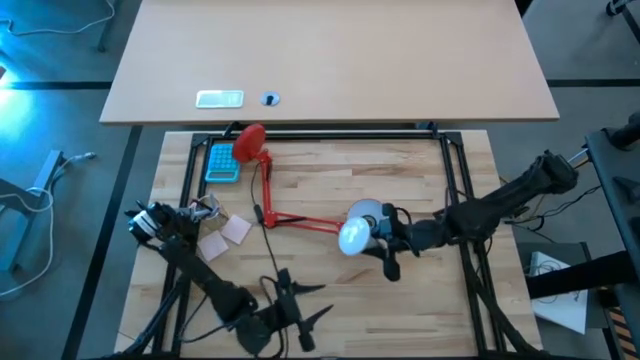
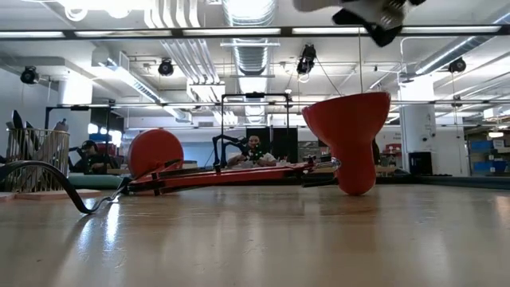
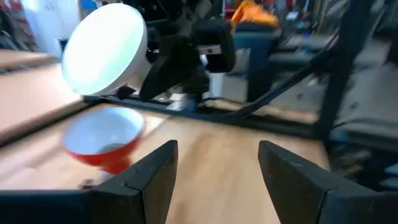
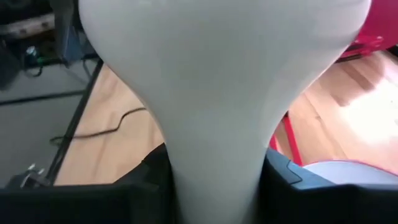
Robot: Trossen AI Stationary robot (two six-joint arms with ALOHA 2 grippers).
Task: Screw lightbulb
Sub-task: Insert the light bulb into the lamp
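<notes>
A red desk lamp lies on its side on the table, its round base (image 1: 249,141) at the far left and its arm (image 1: 300,221) running right to the shade (image 1: 366,213). The shade (image 3: 102,140) is red with a white inside and also shows in the low view (image 2: 351,135). My right gripper (image 1: 385,240) is shut on the white lightbulb (image 1: 353,238), which hovers just above and beside the shade (image 3: 106,50). My left gripper (image 3: 217,174) is open and empty near the table's near edge (image 1: 303,312), facing the shade. My right gripper pinches the lightbulb's narrow neck (image 4: 214,155) between its two fingers (image 4: 283,177). The fingers come roughly level from the table's right. The bulb's round end (image 3: 106,50) points away from the gripper, toward the table's left. The bulb is lifted clear of the table.
A blue device (image 1: 222,162) lies by the lamp base, and pink pads (image 1: 225,235) lie left of the lamp arm. The lamp's black cable (image 1: 270,265) runs toward the near edge. A black frame rail (image 1: 340,131) borders the table. People sit in the room beyond.
</notes>
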